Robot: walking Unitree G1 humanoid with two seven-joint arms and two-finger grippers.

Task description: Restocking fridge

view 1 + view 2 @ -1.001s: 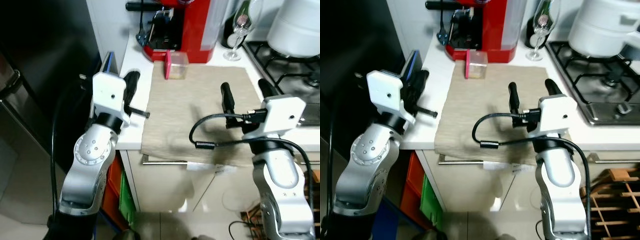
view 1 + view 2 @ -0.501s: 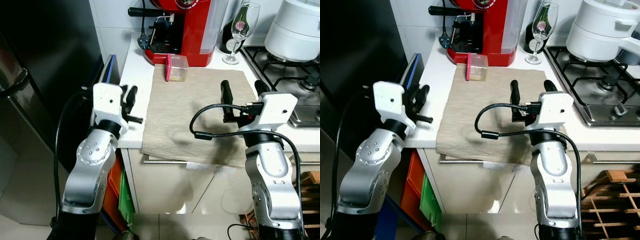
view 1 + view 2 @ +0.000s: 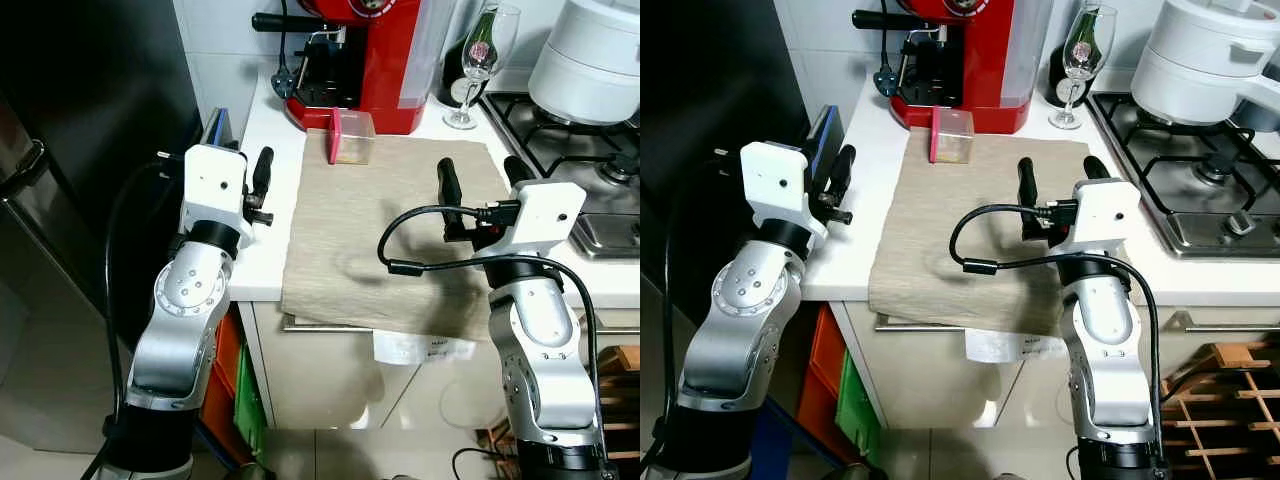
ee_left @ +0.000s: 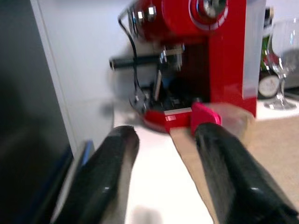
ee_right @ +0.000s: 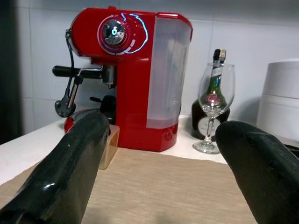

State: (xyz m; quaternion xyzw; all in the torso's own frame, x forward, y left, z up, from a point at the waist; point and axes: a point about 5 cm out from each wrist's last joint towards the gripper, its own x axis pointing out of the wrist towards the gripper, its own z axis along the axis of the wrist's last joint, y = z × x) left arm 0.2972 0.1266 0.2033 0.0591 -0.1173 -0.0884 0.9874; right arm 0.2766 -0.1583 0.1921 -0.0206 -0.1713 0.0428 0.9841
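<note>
Stood before the surface [image 3: 268, 262] with both claws empty: left claw partly open, right claw spread wide. Nothing restocked yet, seemingly; small pink-lidded container [image 3: 351, 136] on beige cloth [image 3: 395, 225], black fridge [image 3: 80, 150] shut alongside.

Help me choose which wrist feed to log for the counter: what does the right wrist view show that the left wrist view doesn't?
Right wrist view's extra: the white pot, past the open right hand. Left wrist view's extra: a blue-edged flat item next to the fridge, past the open left hand. Shared: the dark fridge side, the red coffee machine, wine glass, bottle, small container and beige cloth.
</note>
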